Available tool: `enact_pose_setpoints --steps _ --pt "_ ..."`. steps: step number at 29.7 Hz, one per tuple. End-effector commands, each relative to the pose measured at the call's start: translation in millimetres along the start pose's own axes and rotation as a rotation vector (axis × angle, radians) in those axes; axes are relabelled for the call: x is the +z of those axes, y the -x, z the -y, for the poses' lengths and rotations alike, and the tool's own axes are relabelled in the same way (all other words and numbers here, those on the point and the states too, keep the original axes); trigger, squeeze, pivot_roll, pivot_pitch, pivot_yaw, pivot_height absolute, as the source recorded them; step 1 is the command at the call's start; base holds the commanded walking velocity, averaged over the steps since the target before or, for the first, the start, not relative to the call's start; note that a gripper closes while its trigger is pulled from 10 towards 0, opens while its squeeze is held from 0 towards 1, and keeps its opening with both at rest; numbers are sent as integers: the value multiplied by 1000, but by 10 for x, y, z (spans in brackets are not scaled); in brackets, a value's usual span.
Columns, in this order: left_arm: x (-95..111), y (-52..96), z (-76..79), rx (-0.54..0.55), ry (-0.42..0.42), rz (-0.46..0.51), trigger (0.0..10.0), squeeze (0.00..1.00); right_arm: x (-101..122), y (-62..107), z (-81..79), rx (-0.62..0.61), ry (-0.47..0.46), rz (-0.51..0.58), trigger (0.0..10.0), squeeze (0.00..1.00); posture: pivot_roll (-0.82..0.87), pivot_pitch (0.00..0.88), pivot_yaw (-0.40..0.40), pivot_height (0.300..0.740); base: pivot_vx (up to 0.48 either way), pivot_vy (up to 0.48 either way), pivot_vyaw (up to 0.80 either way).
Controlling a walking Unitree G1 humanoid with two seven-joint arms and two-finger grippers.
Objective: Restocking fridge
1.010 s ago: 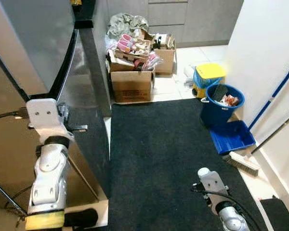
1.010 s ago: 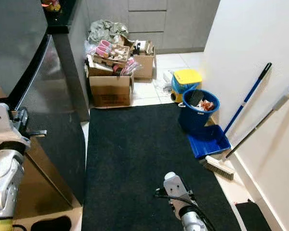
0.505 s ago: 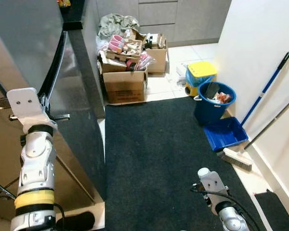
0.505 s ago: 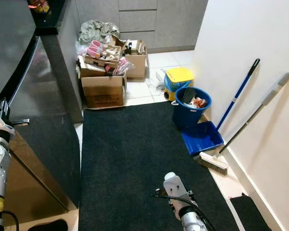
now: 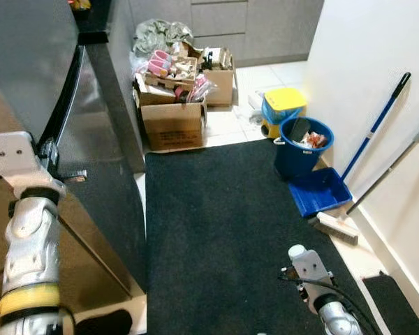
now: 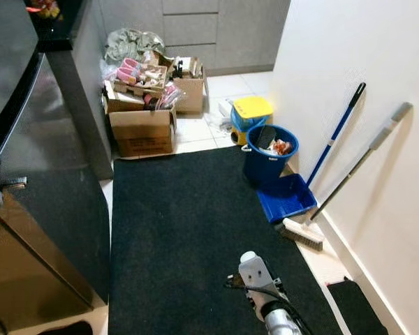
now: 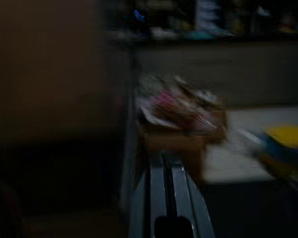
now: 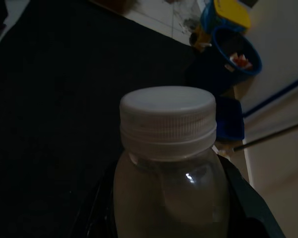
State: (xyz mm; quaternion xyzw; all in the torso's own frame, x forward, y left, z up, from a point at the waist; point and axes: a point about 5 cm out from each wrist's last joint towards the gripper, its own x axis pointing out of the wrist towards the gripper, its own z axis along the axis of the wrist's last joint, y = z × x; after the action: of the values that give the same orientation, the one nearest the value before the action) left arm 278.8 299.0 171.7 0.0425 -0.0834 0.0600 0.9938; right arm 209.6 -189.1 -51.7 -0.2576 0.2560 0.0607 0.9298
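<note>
Right gripper (image 8: 169, 218) jaws are pinching one white-capped bottle (image 8: 167, 163), carrying it low over the black mat (image 5: 223, 230), well apart from the fridge door (image 5: 91, 132). Left gripper (image 7: 164, 198) jaws are lying pressed together, pointing along the fridge door edge toward the cardboard boxes (image 5: 174, 105); it is raised beside the door handle (image 5: 59, 115), gripping nothing. Step in hand, as I judge it: getting the door open. Doing it well means hooking the handle squarely, pulling along the door's swing, and keeping the bottle upright and clear of the door. Counting beyond the fridge: two cardboard boxes, one blue bucket (image 5: 304, 146), one blue dustpan (image 5: 328, 192), one yellow-lidded tub (image 5: 285, 108), two long handles (image 5: 377, 136) leaning on the wall.
</note>
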Motion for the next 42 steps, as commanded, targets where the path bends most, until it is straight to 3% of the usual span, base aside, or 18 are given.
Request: enact_pose_setpoints --steps 1,4,8,13,14,16,19,20,25,29,32,34,42 --pt "37 19 71 -54 22 10 10000 0 39 1 -4 1 6 36 10000 0 29 0 -24 740 0 0 0" --pt "80 34 85 -56 7 25 10000 0 41 1 -12 6 9 37 10000 0 30 5 -23 740 0 0 0" --pt "61 83 -42 -7 -43 8 10000 0 38 4 -16 8 9 36 10000 0 33 9 -20 740 0 0 0" --pt "-47 281 -147 -85 -47 -86 10000 0 11 20 -28 10 9 28 10000 0 40 16 -18 740 0 0 0" --pt "-124 445 -176 -184 -3 -166 10000 0 -10 33 -41 15 10 23 10000 0 49 20 -19 740 0 0 0" --pt "-143 506 -204 -206 -2 -192 10000 0 -18 39 -48 18 12 21 10000 0 50 21 -19 740 0 0 0" --pt "-151 580 -302 -192 -26 -220 10000 0 -27 45 -58 22 13 18 10000 0 59 25 -20 740 0 0 0" --pt "-146 589 -431 -117 -63 -221 10000 0 -28 46 -61 24 14 18 10000 0 63 28 -20 740 0 0 0" --pt "-141 581 -737 57 -148 -214 10000 0 -8 36 -75 28 13 21 10000 0 65 30 -21 740 0 0 0" --pt "-122 583 -846 123 -161 -209 10000 0 -4 33 -71 28 13 23 10000 0 61 31 -27 740 0 0 0" --pt "-122 583 -846 123 -161 -209 10000 0 -4 33 -71 28 13 23 10000 0 61 31 -27 740 0 0 0" --pt "-95 499 -863 184 -134 -171 10000 0 -16 37 -51 28 18 21 10000 0 59 27 -32 740 0 0 0" --pt "-106 271 -757 223 -106 -111 10000 0 2 26 -38 25 18 28 10000 0 47 21 -36 740 0 0 0"
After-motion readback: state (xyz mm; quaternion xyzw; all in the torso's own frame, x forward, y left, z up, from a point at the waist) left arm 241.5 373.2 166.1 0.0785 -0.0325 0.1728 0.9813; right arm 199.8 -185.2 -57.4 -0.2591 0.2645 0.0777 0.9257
